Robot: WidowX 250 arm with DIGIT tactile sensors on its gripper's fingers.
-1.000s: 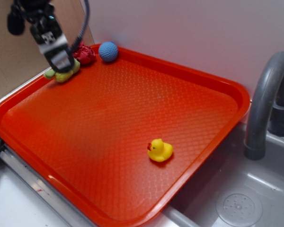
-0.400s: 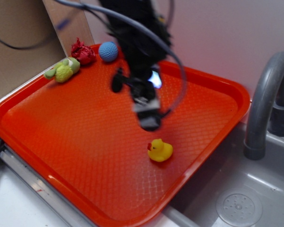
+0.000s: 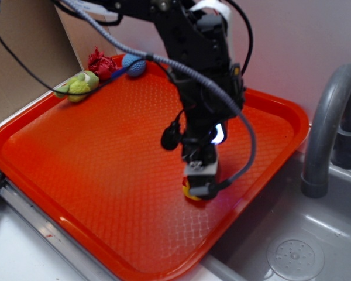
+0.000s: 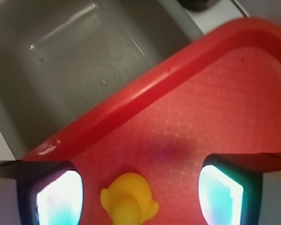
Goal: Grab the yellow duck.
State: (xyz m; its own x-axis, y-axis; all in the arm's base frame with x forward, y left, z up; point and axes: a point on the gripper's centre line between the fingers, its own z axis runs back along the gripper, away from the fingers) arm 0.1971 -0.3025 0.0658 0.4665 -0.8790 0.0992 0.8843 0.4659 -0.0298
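While the gripper (image 3: 200, 186) hangs low over the red tray (image 3: 76, 158), its jaws stand spread wide, one on each side of the yellow duck (image 4: 128, 198) in the wrist view. The duck sits on the tray floor near the rim beside the grey sink (image 4: 61, 61). A blue ball (image 3: 136, 65) lies at the tray's far corner.
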